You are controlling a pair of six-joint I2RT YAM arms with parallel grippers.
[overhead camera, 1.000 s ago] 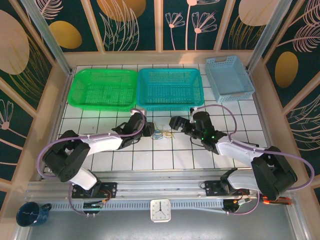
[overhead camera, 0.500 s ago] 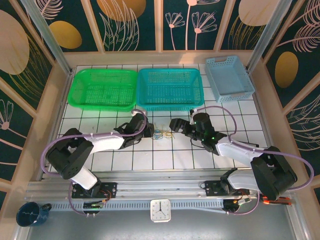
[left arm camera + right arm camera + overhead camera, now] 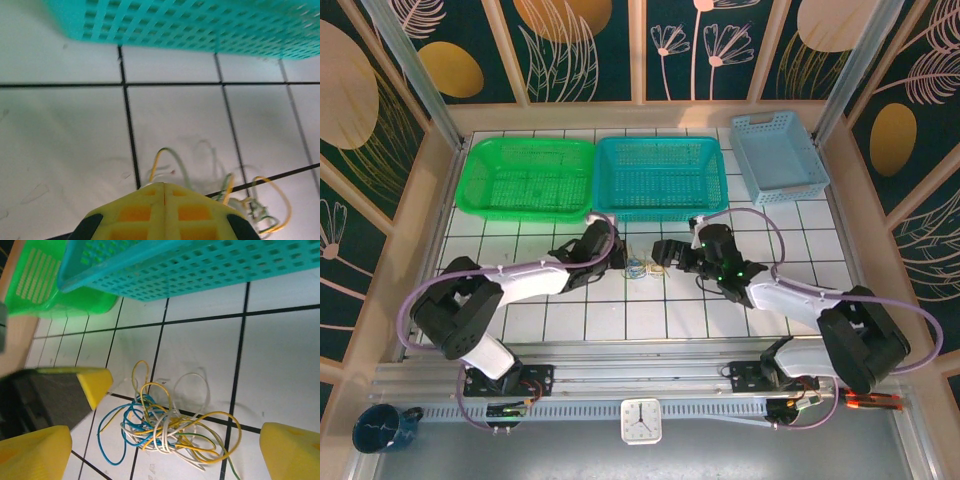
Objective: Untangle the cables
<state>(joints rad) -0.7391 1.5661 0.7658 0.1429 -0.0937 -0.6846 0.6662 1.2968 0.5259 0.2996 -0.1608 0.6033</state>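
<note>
The cables [image 3: 645,268] lie as one small tangle of blue, yellow and white wire on the tiled table, just in front of the teal basket [image 3: 660,175]. My left gripper [image 3: 620,262] is at the tangle's left edge with its yellow fingertips [image 3: 164,184] pressed together. A yellow-white loop [image 3: 170,152] rises just beyond them; I cannot tell whether a strand is pinched. My right gripper [image 3: 660,252] is open at the tangle's right side. In the right wrist view its wide-spread fingers [image 3: 35,455] flank the cables [image 3: 170,427], with the left gripper's tip [image 3: 95,382] at their left.
A green basket [image 3: 528,177] stands at the back left beside the teal one, and a pale blue basket [image 3: 778,157] at the back right. The teal basket's wall [image 3: 200,25] is close behind the tangle. Open tiles lie toward the near edge.
My left gripper has closed at the tangle's edge. The right gripper has moved left toward the tangle, still open.
</note>
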